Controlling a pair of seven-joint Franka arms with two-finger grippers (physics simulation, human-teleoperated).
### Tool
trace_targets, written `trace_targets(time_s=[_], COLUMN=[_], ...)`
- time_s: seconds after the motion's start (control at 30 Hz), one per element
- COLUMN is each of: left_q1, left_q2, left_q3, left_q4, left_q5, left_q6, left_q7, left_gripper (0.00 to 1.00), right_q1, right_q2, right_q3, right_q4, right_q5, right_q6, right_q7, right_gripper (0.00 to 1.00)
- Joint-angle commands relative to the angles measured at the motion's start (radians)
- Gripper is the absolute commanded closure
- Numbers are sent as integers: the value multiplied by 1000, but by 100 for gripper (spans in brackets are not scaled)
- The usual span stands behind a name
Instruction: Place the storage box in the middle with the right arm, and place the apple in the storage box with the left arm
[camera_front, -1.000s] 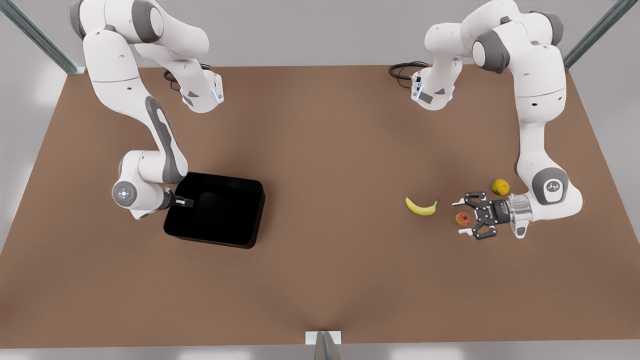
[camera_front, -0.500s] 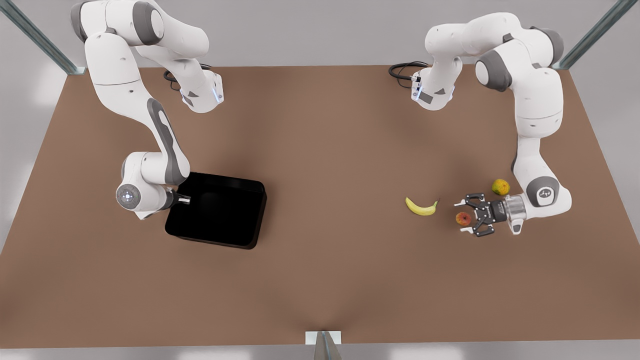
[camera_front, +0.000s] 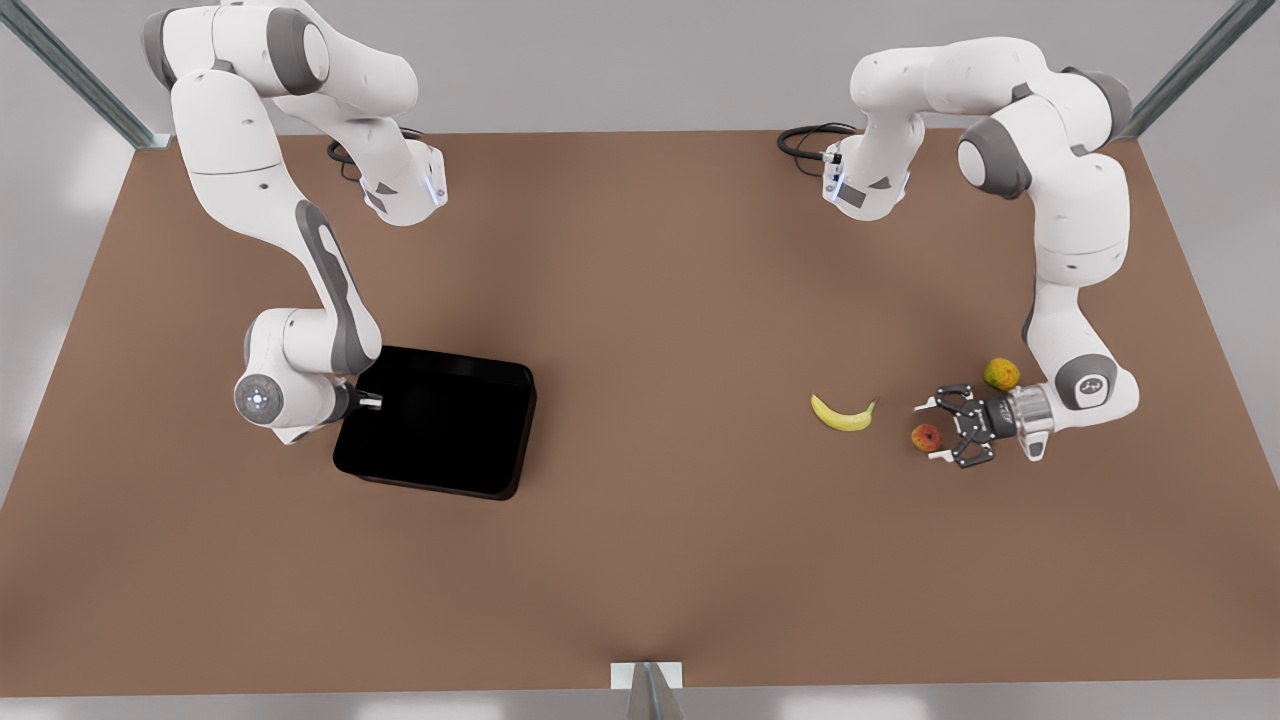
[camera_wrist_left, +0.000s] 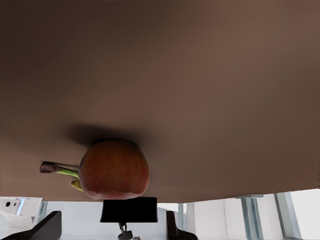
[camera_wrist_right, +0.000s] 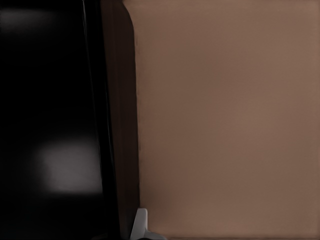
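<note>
Storage box — glossy black tub, set on the brown table toward the front view's left, well apart from the fruit. Its wall nearest the arm is gripped by the right gripper, whose fingers are clamped over that rim; in the right wrist view the dark wall and one pale fingertip are seen against the outside of the wall, the second finger being hidden inside the box.

Apple — red-orange, resting on the table toward the front view's right. It is bracketed by the left gripper, whose fingers are spread wide, one on either side of the fruit; contact cannot be told. In the left wrist view the apple is seen close up, lying on the table, with the gripper's dark parts cut off at the frame edge.

Banana — yellow, near the apple on the side away from the gripper; its stem end is seen behind the apple in the left wrist view.

Greenish-yellow fruit — just beside the left arm's wrist.
</note>
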Motion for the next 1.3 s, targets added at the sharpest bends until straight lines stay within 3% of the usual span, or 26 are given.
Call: trace_targets(time_s=[0.0, 0.27, 0.53, 0.87, 0.9, 0.93, 0.97, 1.27], left_q1=[0, 2, 14, 14, 14, 14, 15, 31], left_q2=[4, 30, 50, 64, 64, 65, 70, 70], left_q3=[0, -2, -3, -43, -43, -43, -43, -43], left_q4=[-1, -10, 4, 2, 2, 2, 2, 1], left_q5=[-31, -65, -97, -149, -149, -149, -151, -177], left_q6=[0, 3, 5, 57, 57, 57, 55, 37], left_q7=[5, 30, 35, 38, 38, 38, 38, 31], left_gripper=[0, 0, 0, 0, 0, 0, 0, 3], right_q1=[2, 101, 324, 406, 406, 406, 406, 402], right_q2=[0, 31, 273, 448, 448, 448, 448, 427], right_q3=[0, 112, 112, 126, 124, 126, 124, 127], right_q4=[2, 224, 556, 741, 740, 740, 738, 744], right_q5=[-2, 5, 139, 151, 153, 154, 154, 154], right_q6=[-1, -37, -50, -16, -16, -16, -16, -19], right_q7=[2, 7, 19, 50, 51, 50, 50, 47], right_gripper=[79, 79, 79, 79, 71, 44, 0, 0])
